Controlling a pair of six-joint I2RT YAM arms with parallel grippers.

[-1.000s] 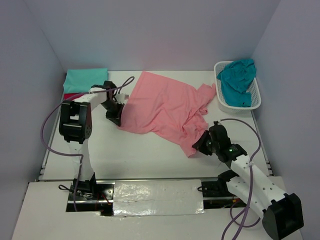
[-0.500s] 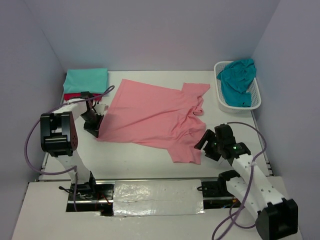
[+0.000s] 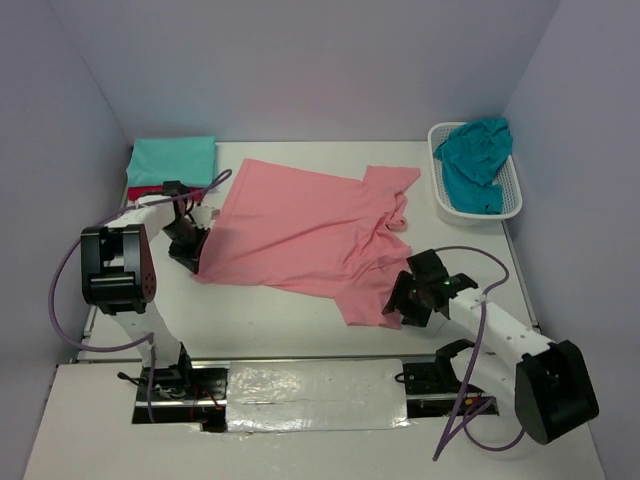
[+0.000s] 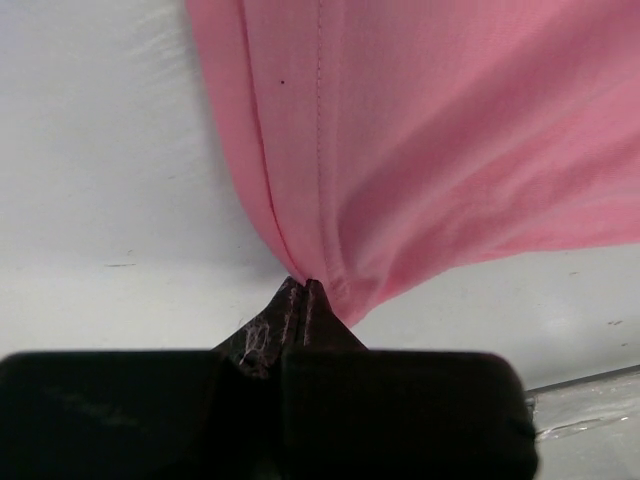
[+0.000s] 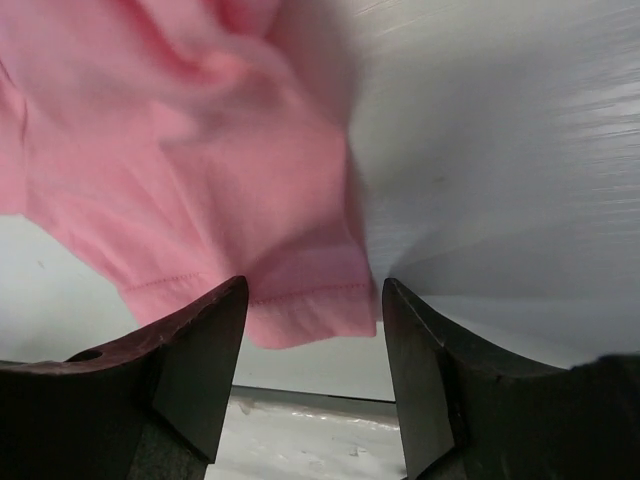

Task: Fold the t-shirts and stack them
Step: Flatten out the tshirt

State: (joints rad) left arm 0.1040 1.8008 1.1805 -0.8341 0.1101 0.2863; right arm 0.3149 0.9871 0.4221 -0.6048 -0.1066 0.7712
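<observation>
Salmon pink cloth t-shirt (image 3: 310, 235) lies spread in the middle of the white table (image 3: 280, 320). We see the left gripper (image 3: 188, 252) closed tight on the shirt's left edge (the cloth bunches right at its black fingertips (image 4: 295, 320)). The right gripper (image 3: 402, 303) stands open at the near right corner, fingers either side of the hem. At the far left, a folded mint-teal shirt (image 3: 172, 158) rests on a crimson red one (image 3: 140, 190). A darker teal-blue shirt (image 3: 472, 160) lies crumpled in the white plastic lattice basket (image 3: 515, 195) at the far right.
</observation>
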